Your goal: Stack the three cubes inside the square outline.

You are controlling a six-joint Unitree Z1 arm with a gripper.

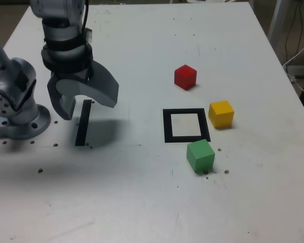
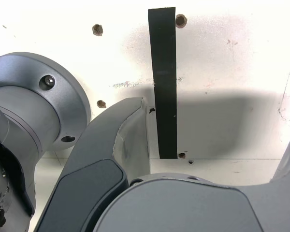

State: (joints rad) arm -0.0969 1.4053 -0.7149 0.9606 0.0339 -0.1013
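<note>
Three cubes sit on the white table around the square outline [image 1: 167,126], all outside it. The red cube [image 1: 185,77] is beyond the outline, the yellow cube [image 1: 221,114] lies just to the exterior view's right of it, and the green cube [image 1: 200,156] is at its near right corner. My gripper [image 1: 87,104] hangs far to the exterior view's left, over a black tape strip, with its jaws spread wide and nothing between them. The wrist view shows one finger [image 2: 130,130] beside that strip, and no cube or outline.
The straight black tape strip [image 1: 83,124] [image 2: 163,82] lies beneath the gripper. The arm's grey base [image 1: 20,119] [image 2: 34,121] stands at the exterior view's left edge. Small screw holes dot the table. Cables hang past the table's right edge [image 1: 299,96].
</note>
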